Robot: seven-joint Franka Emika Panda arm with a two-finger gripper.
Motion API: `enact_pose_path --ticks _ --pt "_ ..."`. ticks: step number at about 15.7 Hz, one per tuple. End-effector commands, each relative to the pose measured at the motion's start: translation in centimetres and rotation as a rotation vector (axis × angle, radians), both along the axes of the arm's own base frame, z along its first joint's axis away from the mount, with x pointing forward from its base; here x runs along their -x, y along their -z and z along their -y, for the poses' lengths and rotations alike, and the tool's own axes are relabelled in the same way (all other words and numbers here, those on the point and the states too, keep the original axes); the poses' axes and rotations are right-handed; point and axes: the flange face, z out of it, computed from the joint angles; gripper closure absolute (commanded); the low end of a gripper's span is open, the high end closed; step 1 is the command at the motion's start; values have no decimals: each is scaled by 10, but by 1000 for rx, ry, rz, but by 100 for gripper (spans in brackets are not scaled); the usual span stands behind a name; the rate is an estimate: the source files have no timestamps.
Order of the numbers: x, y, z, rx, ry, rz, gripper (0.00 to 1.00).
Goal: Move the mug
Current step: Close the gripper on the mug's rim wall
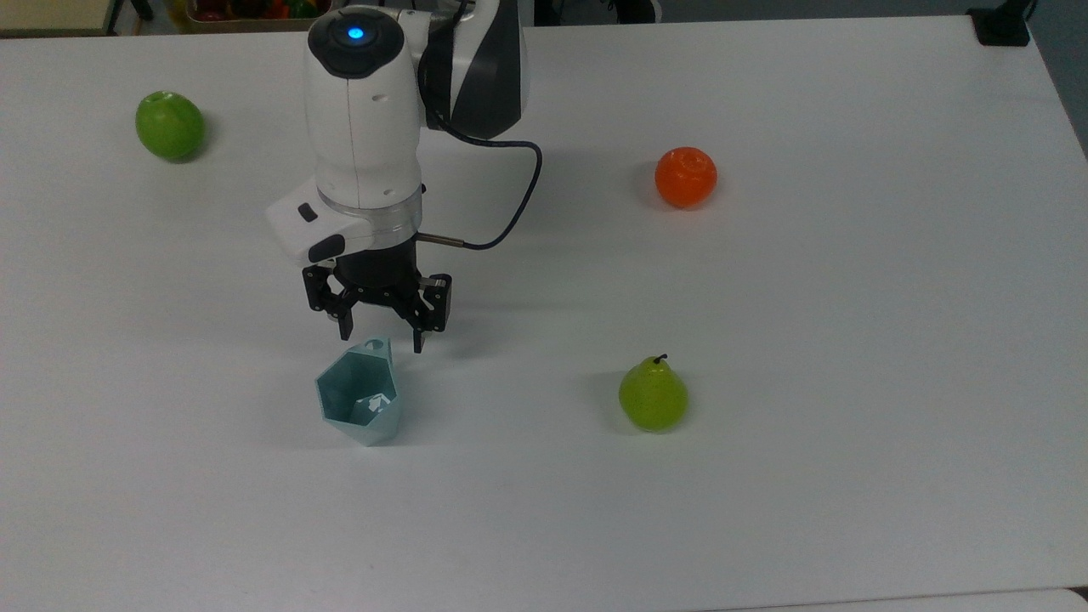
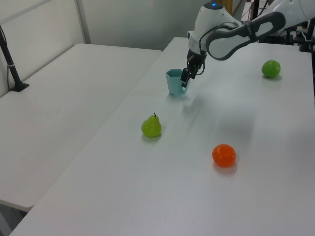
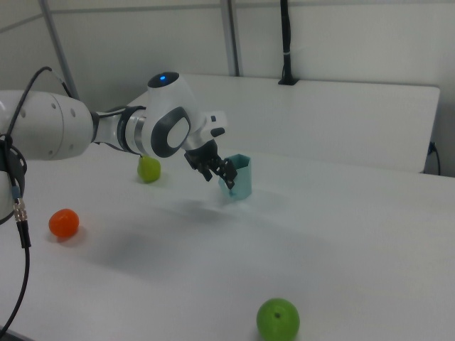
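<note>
The mug is a pale blue-teal faceted cup standing upright on the white table, its small tab with a round hole pointing toward the arm. It also appears in the left view and the right view. My gripper hangs open just above and behind the tab, one finger on each side of it, nothing held. In the left view the gripper overlaps the mug's handle side. In the right view the gripper sits right beside the mug.
A green apple lies at the top view's far left. An orange sits to the right and a green pear to the right of the mug. A second white table stands beside this one.
</note>
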Motion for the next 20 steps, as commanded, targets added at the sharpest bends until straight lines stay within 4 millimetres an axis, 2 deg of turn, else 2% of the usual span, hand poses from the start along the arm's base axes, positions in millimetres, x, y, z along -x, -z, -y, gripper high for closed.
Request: enact_pose_path --ticks 1,2,7,9,13,17,20 --pt "-6 18 2 31 27 4 18" --pt "-9 16 2 30 25 24 18" --pt "-16 27 4 33 18 75 19" --pt "-16 28 4 34 16 78 22" --pt "-16 33 4 35 12 81 44" --pt "-17 32 3 37 8 94 56" --pt "-17 33 3 38 4 93 69"
